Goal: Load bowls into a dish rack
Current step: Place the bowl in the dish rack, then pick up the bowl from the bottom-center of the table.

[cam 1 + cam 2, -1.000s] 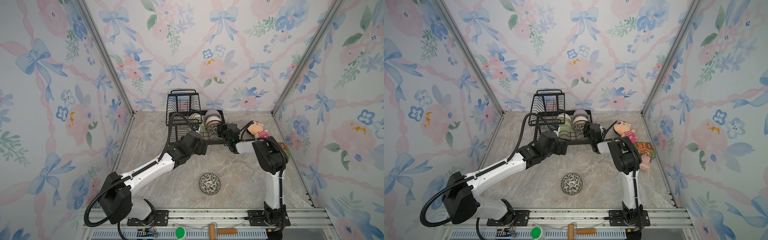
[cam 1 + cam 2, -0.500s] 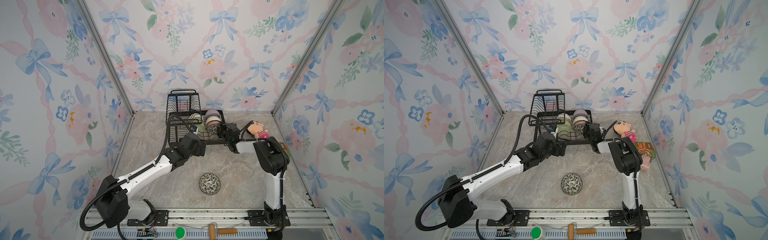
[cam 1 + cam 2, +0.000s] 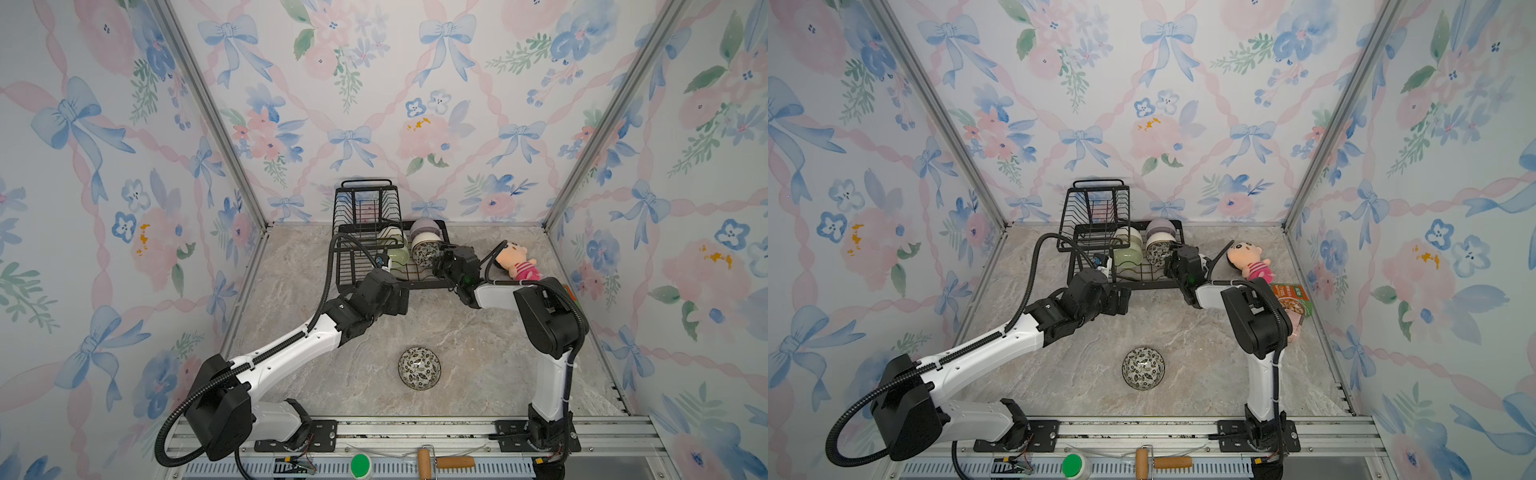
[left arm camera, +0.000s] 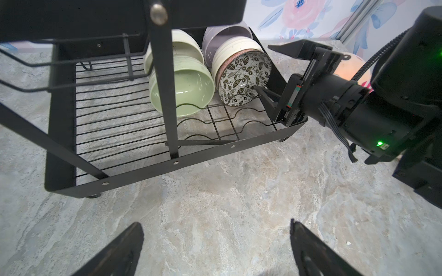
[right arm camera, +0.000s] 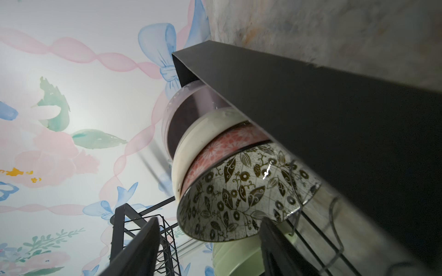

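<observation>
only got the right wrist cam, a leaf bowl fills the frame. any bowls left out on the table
observer: Yes, one leaf-patterned bowl sits upright, alone on the table near the front.
operator: is my right gripper off the racked one
observer: The left wrist view shows the right gripper with jaws apart, either side of the racked leaf bowl rim, not clamping it.
operator: and the left arm
observer: The left gripper is open and empty, over bare table just in front of the rack.

I can't read any words or numbers here. The print on the packet [image 3: 1292, 300] at three o'clock is too small for me.
</observation>
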Robot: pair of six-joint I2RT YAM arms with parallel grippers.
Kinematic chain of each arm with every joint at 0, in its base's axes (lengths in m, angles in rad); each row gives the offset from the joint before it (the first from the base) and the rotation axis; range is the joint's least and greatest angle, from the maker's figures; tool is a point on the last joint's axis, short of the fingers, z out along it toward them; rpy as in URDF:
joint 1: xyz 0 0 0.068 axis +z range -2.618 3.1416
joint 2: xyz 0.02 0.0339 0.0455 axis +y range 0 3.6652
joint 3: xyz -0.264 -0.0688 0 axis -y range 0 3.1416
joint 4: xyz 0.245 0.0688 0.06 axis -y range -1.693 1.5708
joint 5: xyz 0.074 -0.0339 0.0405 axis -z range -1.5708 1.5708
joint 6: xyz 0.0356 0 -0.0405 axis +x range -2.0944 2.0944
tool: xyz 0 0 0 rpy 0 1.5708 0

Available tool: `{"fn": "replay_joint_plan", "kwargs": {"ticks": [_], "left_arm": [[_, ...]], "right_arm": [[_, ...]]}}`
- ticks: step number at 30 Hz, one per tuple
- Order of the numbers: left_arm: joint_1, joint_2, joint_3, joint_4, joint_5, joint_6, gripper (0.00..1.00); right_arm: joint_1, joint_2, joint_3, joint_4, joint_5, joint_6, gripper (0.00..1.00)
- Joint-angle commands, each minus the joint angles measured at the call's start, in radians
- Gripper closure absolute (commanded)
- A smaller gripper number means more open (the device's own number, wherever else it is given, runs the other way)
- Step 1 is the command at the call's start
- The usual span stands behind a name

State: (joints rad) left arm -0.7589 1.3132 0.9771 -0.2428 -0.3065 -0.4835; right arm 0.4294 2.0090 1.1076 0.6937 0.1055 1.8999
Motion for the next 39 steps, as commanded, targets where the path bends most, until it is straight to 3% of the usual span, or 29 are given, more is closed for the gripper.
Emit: {"fn": "replay_joint_plan", "kwargs": {"ticks": [1,10,13,19,27,33,39], "left_arm": [[0.004,-0.035,-0.029,-0.013,-0.015,-0.040,0.02],[0.003,-0.080,-0.088,-0.004,-0.034,-0.123,0.02],[0.003,-0.091,-0.105,0.000,-0.036,-0.156,0.02],[-0.012,-0.119,-0.147,0.014,-0.037,-0.225,0.02],[-0.044,-0.166,-0.206,0.023,-0.007,-0.361,0.02],[-0.098,-0.204,-0.281,0.035,0.025,-0.504,0.02],[-0.153,-0.226,-0.363,0.069,0.058,-0.636,0.02]], "right_arm": [[0.009,-0.070,-0.033,-0.044,0.002,-0.025,0.29],[0.001,-0.218,-0.140,-0.118,-0.019,-0.105,0.15],[-0.010,-0.291,-0.163,-0.202,-0.044,-0.174,0.02],[-0.027,-0.472,-0.140,-0.522,-0.076,-0.405,0.04],[-0.018,-0.573,0.077,-1.168,-0.151,-0.945,0.04],[0.044,-0.640,-0.020,-1.345,-0.204,-1.181,0.04],[0.187,-0.722,-0.155,-1.393,-0.176,-1.269,0.04]]}}
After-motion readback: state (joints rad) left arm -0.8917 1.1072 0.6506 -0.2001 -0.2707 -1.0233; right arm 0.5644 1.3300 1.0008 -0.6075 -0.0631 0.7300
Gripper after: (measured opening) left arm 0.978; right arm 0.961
